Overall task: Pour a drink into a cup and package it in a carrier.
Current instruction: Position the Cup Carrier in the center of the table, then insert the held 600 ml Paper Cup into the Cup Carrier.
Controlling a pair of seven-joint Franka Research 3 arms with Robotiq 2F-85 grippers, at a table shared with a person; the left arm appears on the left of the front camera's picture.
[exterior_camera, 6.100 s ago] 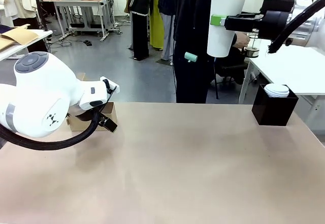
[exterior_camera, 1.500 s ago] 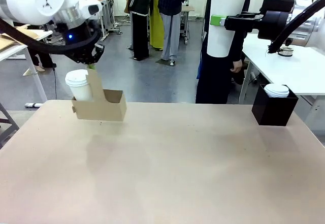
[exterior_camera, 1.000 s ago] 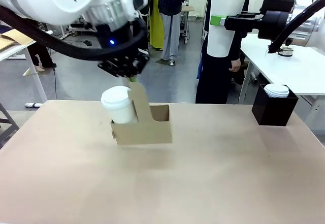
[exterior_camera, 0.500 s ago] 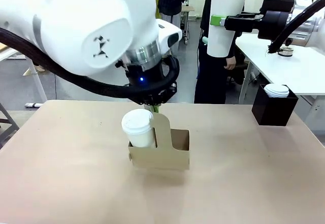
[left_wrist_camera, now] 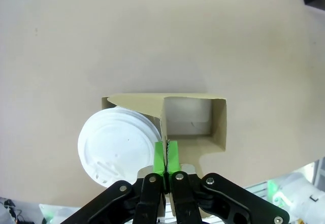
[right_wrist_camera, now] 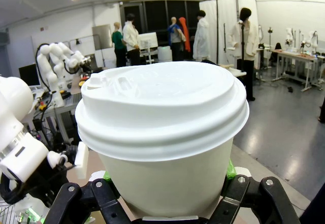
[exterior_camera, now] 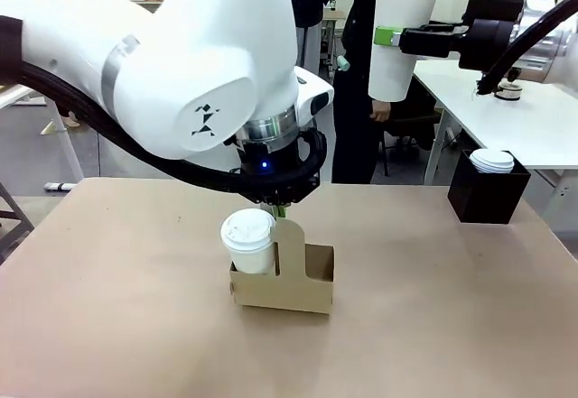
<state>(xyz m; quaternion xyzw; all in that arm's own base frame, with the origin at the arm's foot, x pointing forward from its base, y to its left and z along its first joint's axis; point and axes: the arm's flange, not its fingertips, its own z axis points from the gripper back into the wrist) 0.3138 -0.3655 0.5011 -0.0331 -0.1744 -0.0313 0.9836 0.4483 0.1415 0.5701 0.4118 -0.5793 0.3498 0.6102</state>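
Parking the carrier [exterior_camera: 293,288], my left pincer [left_wrist_camera: 165,154] clamped on its handle; next the cup [exterior_camera: 395,69] gripped in my right pincer [exterior_camera: 390,36] needs the free slot [exterior_camera: 318,263].

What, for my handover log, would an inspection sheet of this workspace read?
Surface: tan table, matte.
Job's things: carrier mid-table, short lidded cup in its slot toward the robot's left, other slot empty; tall cup, lidded, held high.
Clutter: black box at far right, white lids inside.
Hands: left hand shut on the carrier's handle; right hand shut on the tall cup.
Cables: black hose along right arm, another on left.
Surroundings: person beyond table; white side table.
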